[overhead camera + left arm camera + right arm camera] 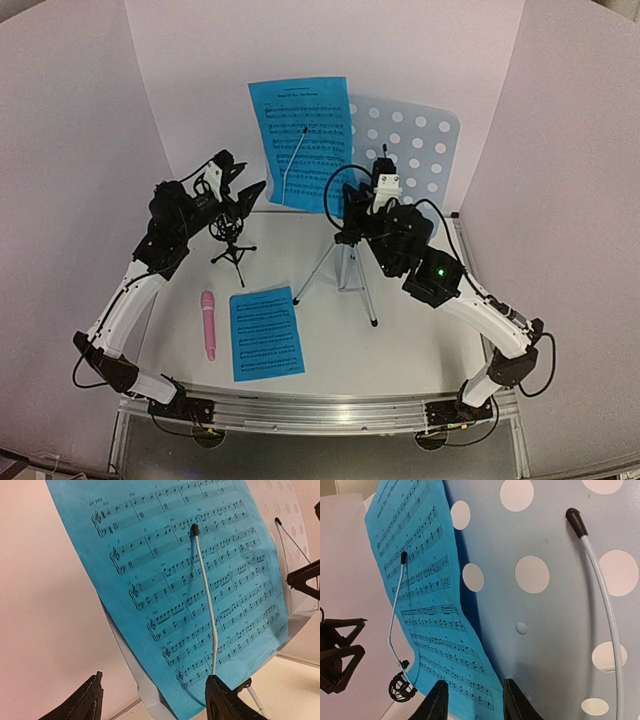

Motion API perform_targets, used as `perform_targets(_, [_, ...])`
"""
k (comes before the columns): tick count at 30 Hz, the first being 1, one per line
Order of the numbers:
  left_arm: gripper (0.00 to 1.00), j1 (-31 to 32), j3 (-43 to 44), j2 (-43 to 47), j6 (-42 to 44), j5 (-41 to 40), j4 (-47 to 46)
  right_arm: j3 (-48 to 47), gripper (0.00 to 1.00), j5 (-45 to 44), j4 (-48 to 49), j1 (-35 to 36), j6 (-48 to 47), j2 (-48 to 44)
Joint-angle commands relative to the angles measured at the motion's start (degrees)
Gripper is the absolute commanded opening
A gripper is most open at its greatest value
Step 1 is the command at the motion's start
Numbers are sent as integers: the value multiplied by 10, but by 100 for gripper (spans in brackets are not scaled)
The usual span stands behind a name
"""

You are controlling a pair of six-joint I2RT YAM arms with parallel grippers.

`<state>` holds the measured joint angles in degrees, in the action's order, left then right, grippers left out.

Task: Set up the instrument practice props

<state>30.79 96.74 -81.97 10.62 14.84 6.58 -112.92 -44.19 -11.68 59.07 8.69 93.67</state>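
Note:
The pale-blue perforated stand desk [415,150] stands on silver tripod legs [345,268] at the back middle. One blue sheet-music page [300,135] leans on its left half under a white wire arm [206,595]. A second page [265,333] lies flat on the table beside the pink microphone [208,324]. The black tripod mic mount [232,240] stands at the left. My left gripper [155,700] is open and empty just left of the upright page's lower left edge. My right gripper [476,700] is open, its fingers either side of that page's lower right corner [480,690], in front of the desk.
White walls close in the back and both sides. A second wire arm [605,605] curves over the desk's bare right half. The mic mount's ring [401,687] and my left gripper [340,655] stand close to the left of the stand. The table's front edge is a metal rail [320,410].

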Motion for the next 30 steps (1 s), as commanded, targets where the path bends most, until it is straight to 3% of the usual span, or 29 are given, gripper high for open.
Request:
perform_targets(1, [69,-1,-15,7,-27,13,23,3,31,-16,7,-6,21,1])
perform_targets(5, [69,-1,-29,13,-29,23,20,17,23,-21,7,-8,41,-2])
perform_targets(10, [68,-1,-38,14,-29,26,10,31,21,-22,6,-9,62,-2])
perform_targets(30, [68,-1,-54,20,-21,32,-15,84,0,-48,24,-13,128,-18])
